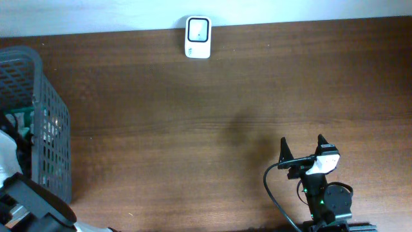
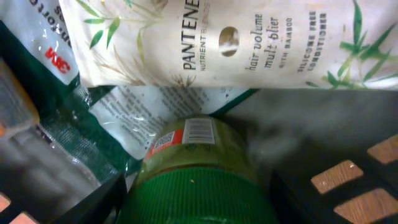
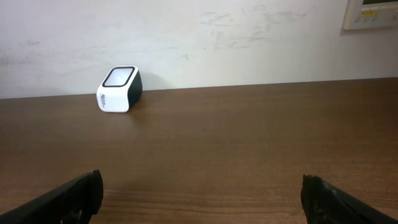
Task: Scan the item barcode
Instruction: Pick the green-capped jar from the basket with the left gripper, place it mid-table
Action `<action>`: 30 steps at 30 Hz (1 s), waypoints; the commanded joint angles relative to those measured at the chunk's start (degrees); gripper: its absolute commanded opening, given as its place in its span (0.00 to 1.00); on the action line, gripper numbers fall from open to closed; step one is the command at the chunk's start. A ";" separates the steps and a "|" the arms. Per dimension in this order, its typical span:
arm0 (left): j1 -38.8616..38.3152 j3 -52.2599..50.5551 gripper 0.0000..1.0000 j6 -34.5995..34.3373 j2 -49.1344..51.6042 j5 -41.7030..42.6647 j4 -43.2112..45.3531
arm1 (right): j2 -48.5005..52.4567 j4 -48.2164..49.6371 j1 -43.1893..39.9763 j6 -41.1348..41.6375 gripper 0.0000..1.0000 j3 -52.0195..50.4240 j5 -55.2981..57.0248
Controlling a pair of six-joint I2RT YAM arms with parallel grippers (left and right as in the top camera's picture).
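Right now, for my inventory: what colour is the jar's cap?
The cap is green; left wrist view best.

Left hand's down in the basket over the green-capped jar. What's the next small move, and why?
Probably close the left hand on the green-capped jar and lift: it sits centred under the wrist camera, barcode label showing, Pantene pouch lying beyond it.

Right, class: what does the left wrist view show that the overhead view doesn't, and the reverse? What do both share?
Only the left wrist view: a Pantene pouch, a green-lidded jar with a barcode label, a 3M packet. Only the overhead view: the white scanner at the far edge of the table and the open right gripper. Both: the grey basket, seen from inside at the wrist.
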 commanded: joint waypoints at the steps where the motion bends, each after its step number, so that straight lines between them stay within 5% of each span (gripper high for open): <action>1: -0.22 11.39 0.54 0.31 0.07 0.13 -4.15 | -0.37 -0.20 -0.33 0.20 0.98 -0.42 -0.09; 6: -0.50 45.18 0.53 0.33 -0.61 10.43 -15.39 | -0.37 -0.22 -0.33 0.20 0.98 -0.42 -0.09; 9: -6.86 58.77 0.55 2.89 -3.82 18.93 -19.76 | -0.37 -0.20 -0.33 0.20 0.98 -0.42 -0.09; 18: -51.04 48.50 0.58 4.00 1.05 11.76 -23.76 | -0.37 -0.20 -0.33 0.20 0.98 -0.42 -0.09; 23: -63.67 40.41 0.59 3.93 17.38 11.76 -14.29 | -0.37 -0.20 -0.33 0.20 0.98 -0.42 -0.09; 30: -68.57 40.39 0.68 3.96 32.28 11.02 -8.81 | -0.37 -0.20 -0.33 0.20 0.98 -0.42 -0.09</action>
